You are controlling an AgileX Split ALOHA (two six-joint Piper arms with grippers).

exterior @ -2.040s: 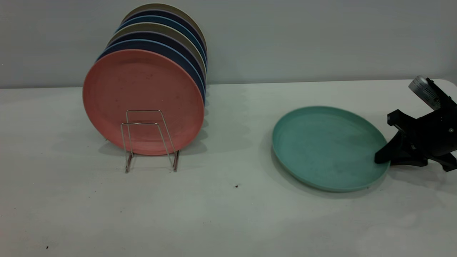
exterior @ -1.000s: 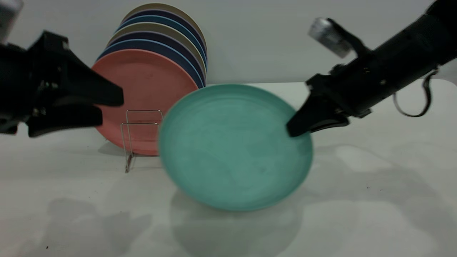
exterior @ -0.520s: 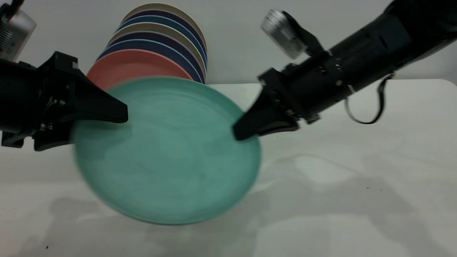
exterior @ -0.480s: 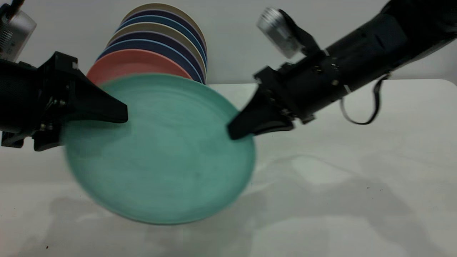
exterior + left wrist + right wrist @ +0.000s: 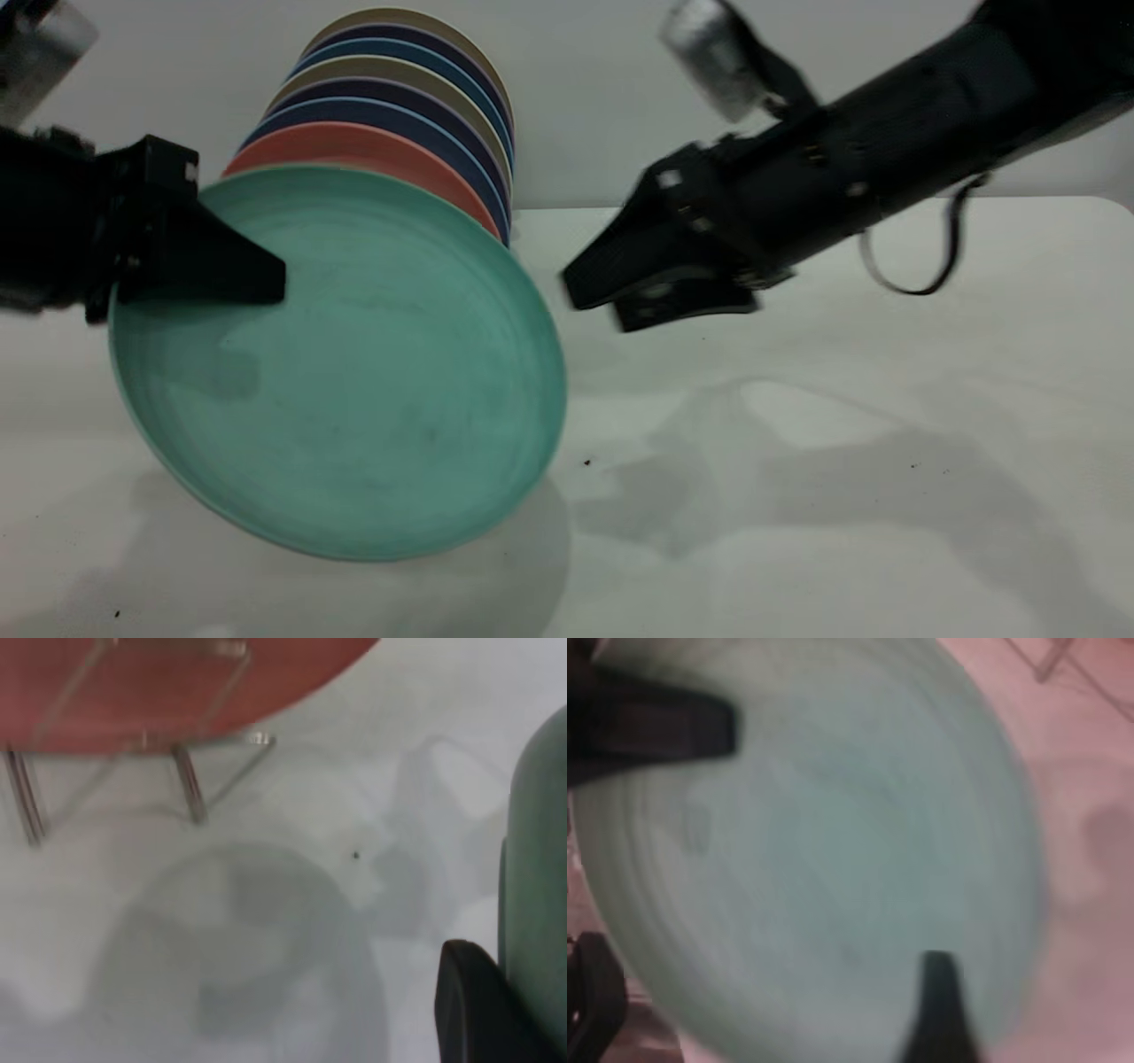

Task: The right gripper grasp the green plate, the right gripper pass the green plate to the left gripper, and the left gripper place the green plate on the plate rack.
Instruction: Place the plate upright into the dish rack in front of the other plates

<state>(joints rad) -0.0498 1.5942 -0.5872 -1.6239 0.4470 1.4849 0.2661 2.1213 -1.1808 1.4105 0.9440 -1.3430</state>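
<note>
The green plate (image 5: 354,372) hangs tilted above the table, facing the camera, in front of the plates on the rack. My left gripper (image 5: 266,282) is shut on its upper left rim, with one finger (image 5: 221,270) across the plate's face and the other hidden behind it. My right gripper (image 5: 602,301) is open and empty, a short gap off the plate's right edge. The plate rack is hidden behind the green plate in the exterior view. Its wire loops (image 5: 182,784) show in the left wrist view, with the green plate's edge (image 5: 536,886) beside my left finger (image 5: 478,1010).
Several plates stand upright on the rack, a salmon-pink plate (image 5: 354,146) in front and dark blue and olive ones (image 5: 416,80) behind. The white table (image 5: 842,443) stretches right and forward of the green plate. A grey wall stands behind.
My right gripper has let go of the green plate and drawn back to the right. The left gripper now holds the plate alone, and the plate has shifted left and up off the table.
</note>
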